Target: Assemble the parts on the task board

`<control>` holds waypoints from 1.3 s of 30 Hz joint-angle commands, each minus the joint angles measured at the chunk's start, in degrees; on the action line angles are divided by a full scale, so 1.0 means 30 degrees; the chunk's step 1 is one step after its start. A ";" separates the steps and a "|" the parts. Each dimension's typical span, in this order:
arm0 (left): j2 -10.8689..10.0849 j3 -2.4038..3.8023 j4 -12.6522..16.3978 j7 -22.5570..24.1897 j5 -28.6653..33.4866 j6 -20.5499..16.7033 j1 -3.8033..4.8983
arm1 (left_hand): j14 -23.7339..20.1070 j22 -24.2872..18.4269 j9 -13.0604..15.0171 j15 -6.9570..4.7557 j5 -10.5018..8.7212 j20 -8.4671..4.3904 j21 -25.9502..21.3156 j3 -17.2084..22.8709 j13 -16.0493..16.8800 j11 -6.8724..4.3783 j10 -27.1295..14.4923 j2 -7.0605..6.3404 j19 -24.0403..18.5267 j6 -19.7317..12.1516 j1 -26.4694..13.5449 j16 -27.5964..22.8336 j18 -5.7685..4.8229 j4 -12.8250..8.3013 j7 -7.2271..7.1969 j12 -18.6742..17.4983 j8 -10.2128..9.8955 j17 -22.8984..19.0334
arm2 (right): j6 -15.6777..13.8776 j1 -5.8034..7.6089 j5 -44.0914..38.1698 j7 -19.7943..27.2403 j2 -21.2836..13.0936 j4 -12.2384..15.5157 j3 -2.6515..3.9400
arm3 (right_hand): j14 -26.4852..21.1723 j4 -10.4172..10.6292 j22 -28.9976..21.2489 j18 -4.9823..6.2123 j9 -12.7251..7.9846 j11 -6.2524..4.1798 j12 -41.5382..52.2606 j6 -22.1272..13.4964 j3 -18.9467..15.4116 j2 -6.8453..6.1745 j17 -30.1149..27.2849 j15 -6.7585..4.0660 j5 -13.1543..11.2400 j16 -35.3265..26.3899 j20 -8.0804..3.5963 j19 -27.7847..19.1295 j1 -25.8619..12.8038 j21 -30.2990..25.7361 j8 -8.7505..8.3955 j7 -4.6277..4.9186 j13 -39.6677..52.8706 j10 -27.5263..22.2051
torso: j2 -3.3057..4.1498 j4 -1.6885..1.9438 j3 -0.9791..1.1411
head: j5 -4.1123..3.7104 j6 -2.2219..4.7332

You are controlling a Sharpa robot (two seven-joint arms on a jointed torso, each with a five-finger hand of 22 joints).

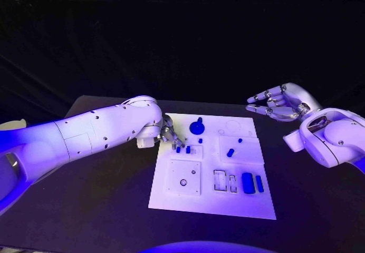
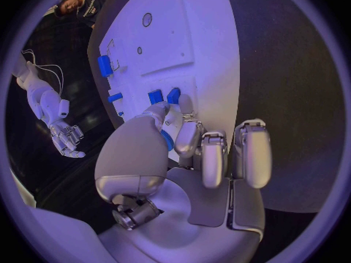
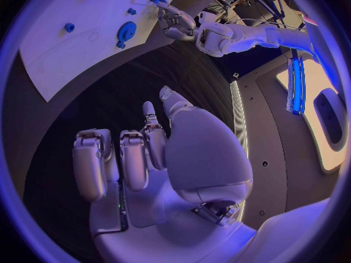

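Centrally on the black bench [image 1: 99,211] lies the white task board [image 1: 213,168], its long axis running up the frame, with blue parts [image 1: 247,183] lying lengthwise at lower right. The left hand [image 1: 169,136] at the board's upper-left edge pinches a small blue part [image 2: 167,139] between thumb and fingers, while the right hand [image 1: 280,103] hovers at upper right, fingers curled apart and holding nothing.

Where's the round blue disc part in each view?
Head view: round blue disc at the task board's far end, just right of the left hand.
Left wrist view: can't pick it out.
Right wrist view: disc on the board, beside the left hand.
Shared landmark: the left hand.
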 commanded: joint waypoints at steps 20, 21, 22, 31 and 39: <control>-0.1811 0.0065 0.1747 0.8736 0.5043 -0.8736 -0.0379 | -0.1642 -0.1289 -0.1689 0.1484 -0.4573 0.1121 -1.7354 -0.2976 -0.9829 0.2196 -0.8155 0.1774 -0.3598 -0.4959 0.5161 -0.5910 0.2299 0.0007 0.2456 -1.0199 -0.2350 -0.3023 | 0.0196 -0.0032 -0.0037 0.0128 0.0101 -0.0224 0.0000 | 0.1754 -0.0076 0.3627 0.0289 0.0015 0.0101 -0.0334 -0.0185 -0.0155 0.0166 0.3932 0.0066 0.0134 -0.0171 0.0025 0.1062 0.0127 -0.0211 -0.0094 0.0032 0.2684 -0.0195 | 0.0020 -0.0010 0.0026 | -0.0368 0.0528; -0.1881 0.0058 0.1858 0.9784 0.4979 -0.9249 -0.0461 | -0.2921 -0.2048 -0.1960 0.1694 -0.4617 0.1275 -1.8996 -0.2472 -1.0395 0.2520 -0.8881 0.1997 -0.4451 -0.5192 0.6286 -0.7719 0.2464 -0.0405 0.2622 -1.0989 -0.2529 -0.4999 | 0.0198 -0.0036 -0.0029 0.0132 0.0107 -0.0244 0.0000 | 0.1737 -0.0080 0.3555 0.0310 0.0015 0.0105 -0.0442 -0.0195 -0.0166 0.0170 0.3867 0.0068 0.0143 -0.0226 0.0027 0.1015 0.0137 -0.0275 -0.0097 0.0035 0.2631 -0.0246 | 0.0015 0.0005 0.0031 | -0.0450 0.0555; -0.1917 0.0051 0.1950 1.0748 0.4758 -0.9712 -0.0547 | -0.4088 -0.2460 -0.2241 0.1806 -0.4553 0.1444 -1.9572 -0.1893 -1.0957 0.2534 -0.9333 0.2038 -0.4862 -0.5322 0.7514 -0.9417 0.2454 -0.0960 0.2740 -1.1685 -0.2699 -0.6816 | 0.0200 -0.0039 -0.0021 0.0137 0.0117 -0.0270 0.0000 | 0.1722 -0.0084 0.3476 0.0333 0.0015 0.0108 -0.0549 -0.0207 -0.0180 0.0178 0.3811 0.0071 0.0153 -0.0274 0.0030 0.0964 0.0150 -0.0345 -0.0101 0.0041 0.2579 -0.0297 | 0.0007 0.0014 0.0036 | -0.0551 0.0604; -0.1293 0.0019 0.1935 1.4147 -0.0536 -1.0959 -0.1050 | -0.2254 -0.4842 -0.6530 0.1866 -0.4935 0.1681 -2.1106 0.1954 -1.7118 0.2807 -0.8060 0.0320 -0.3003 -0.4209 0.9467 -1.0146 0.2685 -0.1835 0.2867 -1.7041 -0.5122 -0.7839 | 0.0255 -0.0108 0.0047 0.0201 0.0270 -0.0417 -0.0002 | 0.1548 -0.0098 0.2966 0.0481 0.0045 0.0100 -0.2686 -0.0293 -0.0458 0.0378 0.3186 0.0067 0.0210 -0.0843 0.0044 0.0635 0.0341 -0.0819 -0.0090 0.0048 0.1436 -0.1210 | 0.0028 -0.0073 0.0024 | -0.0745 0.0841; -0.0200 -0.0004 0.0862 1.3065 -0.4447 -0.9747 -0.1158 | -0.0218 -0.4077 -0.7560 0.1970 -0.6108 0.1715 -1.8535 0.0787 -1.8259 0.2946 -0.8226 -0.0226 -0.1100 -0.3030 0.7998 -0.6316 0.2362 -0.1485 0.2811 -1.7733 -0.5472 -0.3878 | 0.0268 -0.0144 0.0064 0.0244 0.0349 -0.0377 -0.0003 | 0.1531 -0.0100 0.2903 0.0498 0.0059 0.0089 -0.3096 -0.0301 -0.0552 0.0435 0.3106 0.0055 0.0242 -0.0924 0.0033 0.0601 0.0402 -0.0884 -0.0079 0.0040 0.1180 -0.1347 | 0.0052 -0.0036 0.0050 | -0.0890 0.0917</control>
